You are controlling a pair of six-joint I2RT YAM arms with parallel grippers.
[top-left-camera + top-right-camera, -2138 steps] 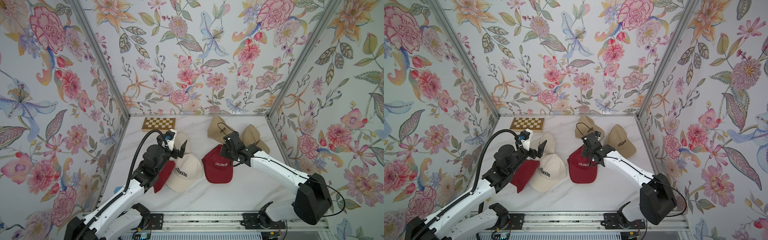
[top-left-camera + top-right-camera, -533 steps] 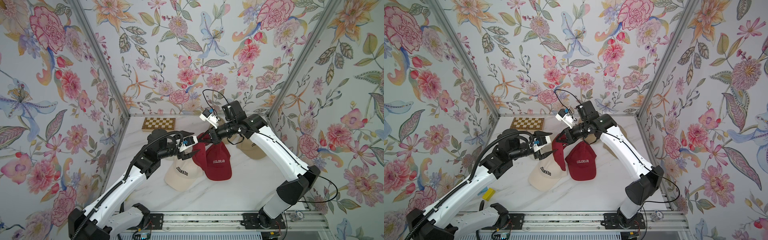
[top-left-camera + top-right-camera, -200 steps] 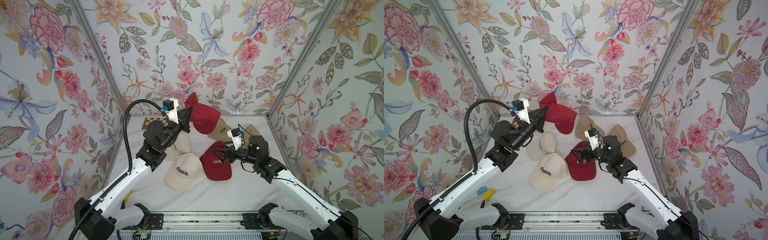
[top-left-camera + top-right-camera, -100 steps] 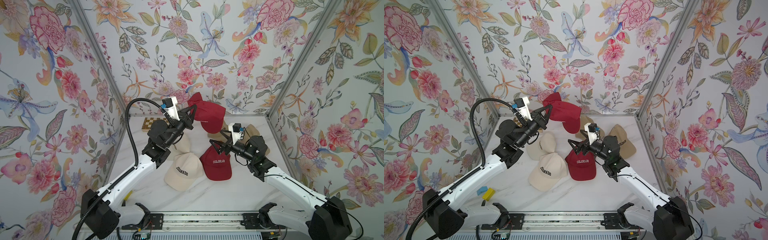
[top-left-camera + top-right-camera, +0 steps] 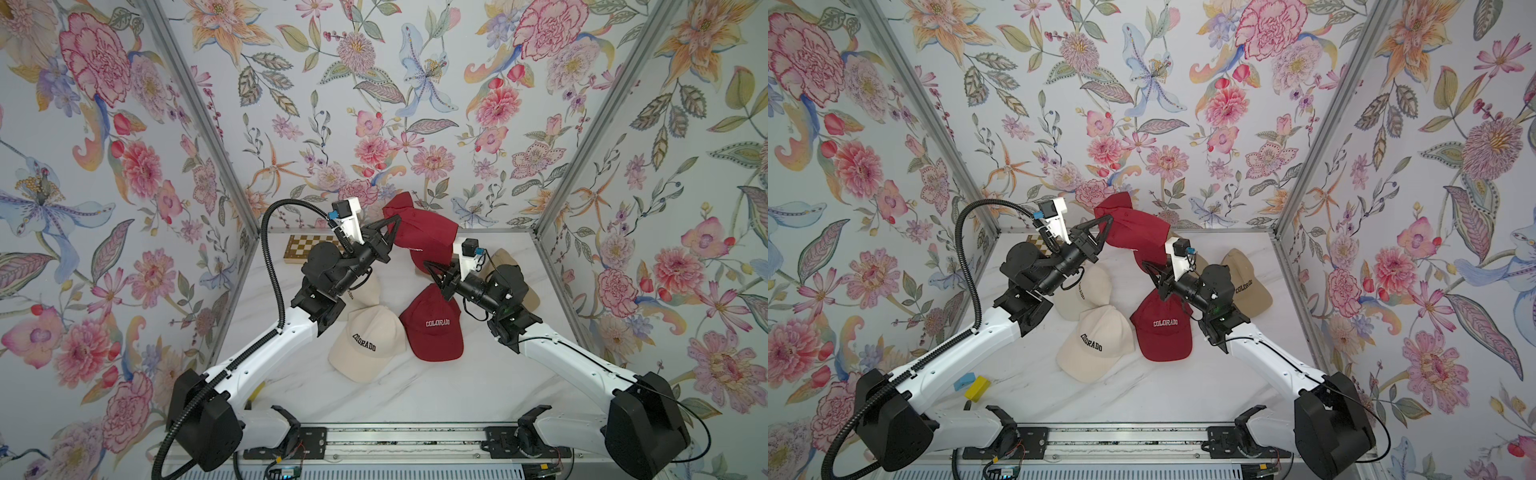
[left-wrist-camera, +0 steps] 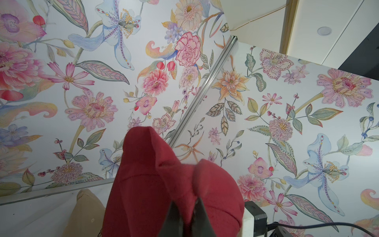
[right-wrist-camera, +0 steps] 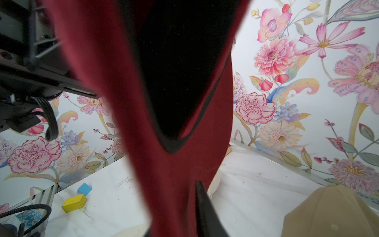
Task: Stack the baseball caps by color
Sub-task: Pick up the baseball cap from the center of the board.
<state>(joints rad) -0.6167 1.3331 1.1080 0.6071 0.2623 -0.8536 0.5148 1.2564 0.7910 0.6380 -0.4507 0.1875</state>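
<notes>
a soft dark red fabric baseball cap [image 5: 419,235] with a curved brim is held aloft near the back wall, above the white marbled tabletop [image 5: 415,395]. its crumpled crown is pinched between the black fingers of the left gripper [image 5: 395,222], which are pressed together on the cloth. the hanging lower edge of the same cap is clamped by the right gripper [image 5: 430,268], its jaws closed on the fabric. in the right wrist view the cloth is seen as a matte, felt-like fold around a dark hollow. on the tabletop, a second dark red cap [image 5: 436,332], lettered colorado in white, is laid flat with its brim toward the front. it is touched at one side by a cream cap [image 5: 365,345] with black lettering. another cream cap [image 5: 368,286] is partly hidden behind the left arm, and a tan cap [image 5: 1246,286] is partly covered by the right arm. a brown-and-cream checkered wooden chessboard [image 5: 297,249] is laid flat by the back wall. a small yellow block [image 5: 978,386] and a blue block [image 5: 963,380] are seen touching each other near the left arm's base.
</notes>
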